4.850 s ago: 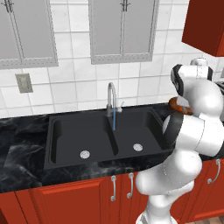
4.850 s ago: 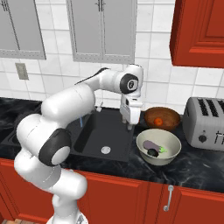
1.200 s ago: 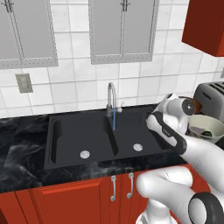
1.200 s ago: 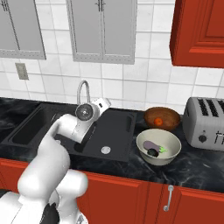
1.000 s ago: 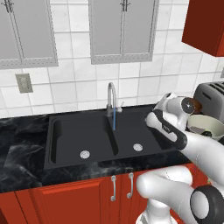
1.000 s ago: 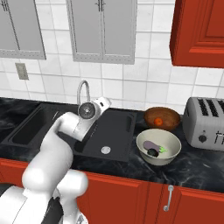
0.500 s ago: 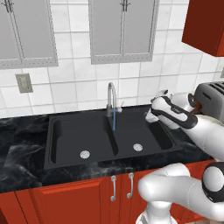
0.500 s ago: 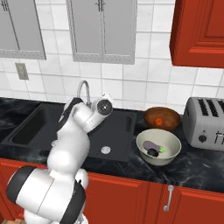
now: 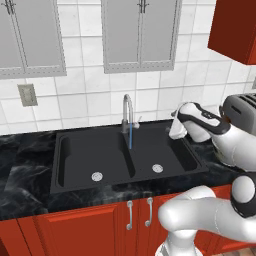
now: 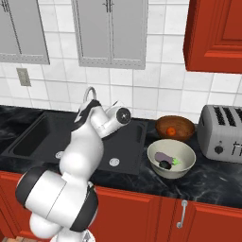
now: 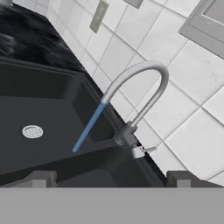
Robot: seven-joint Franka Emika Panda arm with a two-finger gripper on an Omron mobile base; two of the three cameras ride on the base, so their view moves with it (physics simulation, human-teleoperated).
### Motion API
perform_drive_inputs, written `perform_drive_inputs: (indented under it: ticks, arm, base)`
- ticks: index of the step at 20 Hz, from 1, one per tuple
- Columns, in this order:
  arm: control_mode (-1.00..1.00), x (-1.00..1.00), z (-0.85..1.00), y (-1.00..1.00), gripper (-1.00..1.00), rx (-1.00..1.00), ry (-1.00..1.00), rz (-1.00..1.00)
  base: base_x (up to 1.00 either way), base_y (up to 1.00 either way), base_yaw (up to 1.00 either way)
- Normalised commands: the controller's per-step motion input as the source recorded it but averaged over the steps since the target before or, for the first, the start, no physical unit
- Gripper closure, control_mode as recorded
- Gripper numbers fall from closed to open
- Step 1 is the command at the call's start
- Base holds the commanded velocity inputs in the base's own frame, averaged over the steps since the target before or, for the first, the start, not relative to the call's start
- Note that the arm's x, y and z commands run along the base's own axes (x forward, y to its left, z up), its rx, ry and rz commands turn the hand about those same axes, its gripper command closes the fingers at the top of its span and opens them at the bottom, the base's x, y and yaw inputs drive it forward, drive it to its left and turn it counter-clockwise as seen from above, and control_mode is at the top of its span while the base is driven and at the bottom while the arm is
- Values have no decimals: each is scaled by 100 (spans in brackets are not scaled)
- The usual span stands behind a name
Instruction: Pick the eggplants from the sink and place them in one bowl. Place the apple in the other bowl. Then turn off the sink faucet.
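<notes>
The sink faucet (image 11: 146, 85) arches just ahead of my open gripper (image 11: 111, 179), whose fingertips (image 11: 41, 178) are spread wide with nothing between them. A blue stream of water (image 11: 89, 127) runs from the spout into the black sink (image 11: 43, 96). The small side lever (image 11: 148, 150) sticks out at the faucet's base. From the left base view my gripper (image 9: 173, 131) hangs right of the faucet (image 9: 127, 112), over the right basin. Both eggplants (image 10: 164, 159) lie in the pale bowl (image 10: 188, 150). The apple (image 10: 171, 131) sits in the brown bowl (image 10: 182, 124).
A silver toaster (image 10: 222, 132) stands on the counter right of the bowls. White tiled wall and grey cabinet doors rise behind the faucet. A wall outlet (image 9: 27, 95) is at the left. Each basin has a round drain (image 9: 97, 176).
My hand has swung from beside the brown bowl, over the sink, to the faucet's right side. The gripper stayed open. Water keeps running.
</notes>
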Motion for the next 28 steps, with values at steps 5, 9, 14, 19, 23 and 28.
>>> perform_drive_inputs:
  ticks: [5,9,14,19,23,28]
  arm:
    - [-100,17,-1,8,-100,0,0,0]
    - [-100,16,0,0,-100,0,0,0]
    - [-100,8,-1,0,-100,1,0,0]
    - [-100,19,-2,0,-100,1,0,0]
    - [-100,22,0,0,-100,0,0,0]
    - [-100,8,0,0,-100,0,0,0]
  base:
    - [0,0,0]
    - [0,0,0]
    - [0,0,0]
    - [0,0,0]
    - [0,0,0]
    - [0,0,0]
